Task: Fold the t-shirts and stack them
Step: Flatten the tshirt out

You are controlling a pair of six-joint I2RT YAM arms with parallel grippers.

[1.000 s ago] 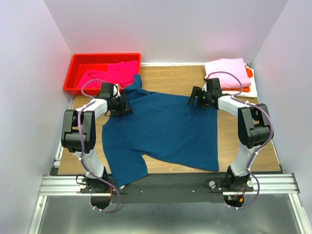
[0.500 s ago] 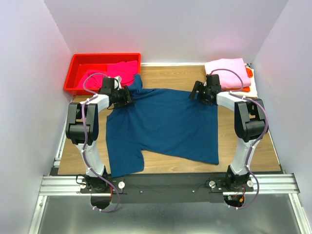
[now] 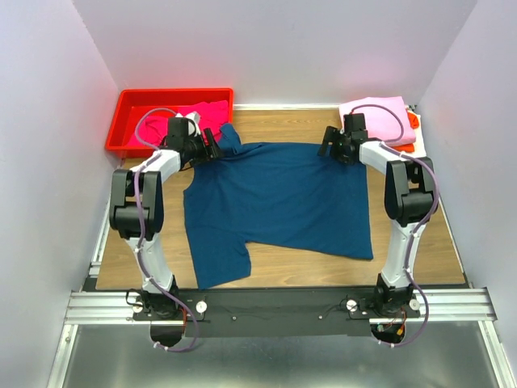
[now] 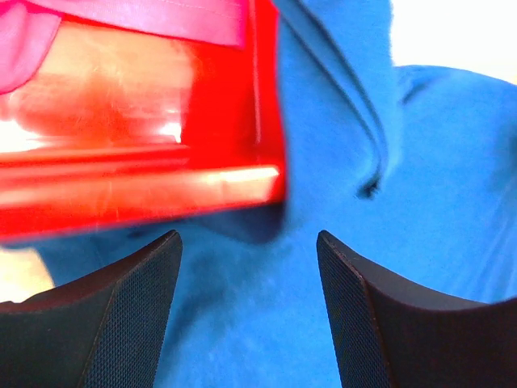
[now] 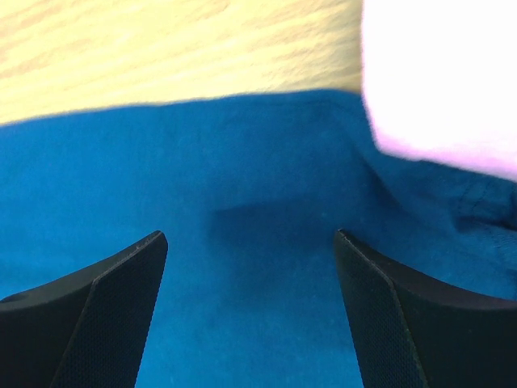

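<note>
A dark navy t-shirt (image 3: 279, 202) lies spread flat on the wooden table (image 3: 291, 125), with no print showing. One sleeve (image 3: 229, 136) reaches up to the red bin's corner. My left gripper (image 3: 207, 150) is open just over the shirt's far left shoulder; in the left wrist view (image 4: 246, 238) its jaws stand wide apart over blue cloth (image 4: 436, 162). My right gripper (image 3: 332, 150) is open over the far right corner; in the right wrist view (image 5: 250, 236) only blue cloth (image 5: 242, 162) lies between its jaws. A magenta t-shirt (image 3: 202, 115) lies in the bin.
The red bin (image 3: 129, 99) stands at the back left and fills the upper left of the left wrist view (image 4: 161, 194). A folded stack sits at the back right: light pink (image 3: 376, 111) on top, orange (image 3: 414, 121) and cream (image 3: 420, 148) beneath. The pink edge (image 5: 444, 73) is close to my right gripper.
Both arms have reached farther back, and the navy shirt has slid away from the near edge toward the back. Its top edge now lies between the bin and the stack.
</note>
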